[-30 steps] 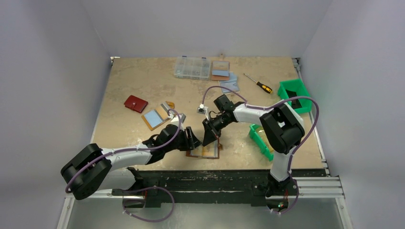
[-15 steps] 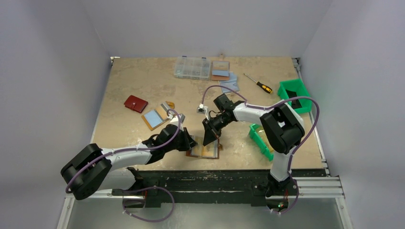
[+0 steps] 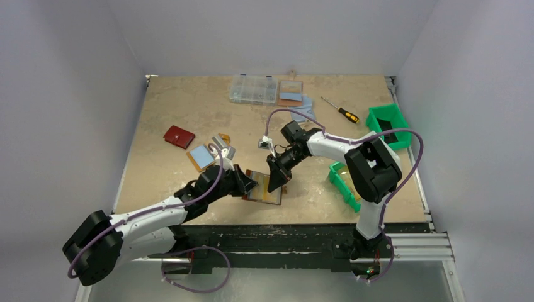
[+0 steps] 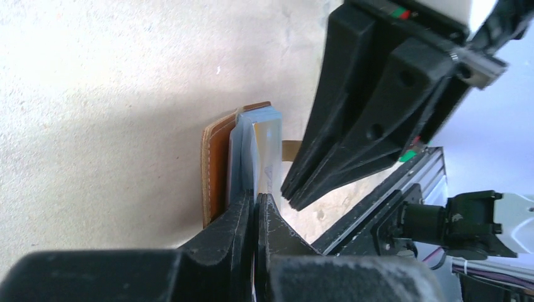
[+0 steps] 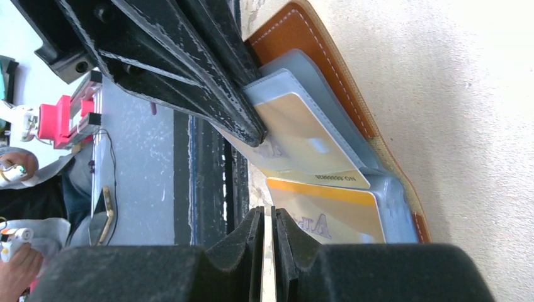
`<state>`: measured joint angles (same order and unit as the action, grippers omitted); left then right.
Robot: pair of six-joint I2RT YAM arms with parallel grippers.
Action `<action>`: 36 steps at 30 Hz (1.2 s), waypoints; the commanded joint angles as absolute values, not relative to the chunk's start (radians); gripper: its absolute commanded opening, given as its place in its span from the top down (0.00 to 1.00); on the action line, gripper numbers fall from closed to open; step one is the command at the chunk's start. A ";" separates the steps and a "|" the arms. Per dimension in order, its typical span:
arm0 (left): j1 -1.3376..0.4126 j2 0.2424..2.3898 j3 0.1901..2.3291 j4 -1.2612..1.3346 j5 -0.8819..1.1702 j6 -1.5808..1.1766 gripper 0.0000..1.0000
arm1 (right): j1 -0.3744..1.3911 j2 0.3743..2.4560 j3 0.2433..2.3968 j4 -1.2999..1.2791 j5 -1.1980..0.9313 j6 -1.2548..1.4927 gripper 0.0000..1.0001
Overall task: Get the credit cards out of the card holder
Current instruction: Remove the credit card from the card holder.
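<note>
The credit cards (image 5: 315, 141) are not yet extracted; the card holder (image 3: 263, 188) is clamped by the left pincer (image 4: 255, 200), the right pincer (image 5: 267, 214) closed at its 3 o'clock.

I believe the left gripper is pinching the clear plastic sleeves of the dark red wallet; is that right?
Not quite: the left gripper pinches the sleeves of the brown leather card holder, as the left wrist view shows; the dark red wallet lies apart, untouched.
</note>
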<state>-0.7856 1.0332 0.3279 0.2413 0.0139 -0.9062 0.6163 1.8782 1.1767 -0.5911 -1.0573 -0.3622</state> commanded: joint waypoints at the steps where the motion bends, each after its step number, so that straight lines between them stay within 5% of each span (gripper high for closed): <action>1: -0.779 0.980 0.315 0.335 0.027 -0.919 1.00 | 0.618 1.860 1.218 -0.627 -1.115 -0.395 0.82; 25: -0.780 0.942 0.220 0.631 0.123 -0.985 1.00 | 0.509 1.844 1.232 -0.692 -1.305 -0.420 0.55; 36: -0.779 1.015 0.187 0.834 0.159 -1.045 1.00 | 0.505 1.856 1.230 -0.696 -1.369 -0.407 0.57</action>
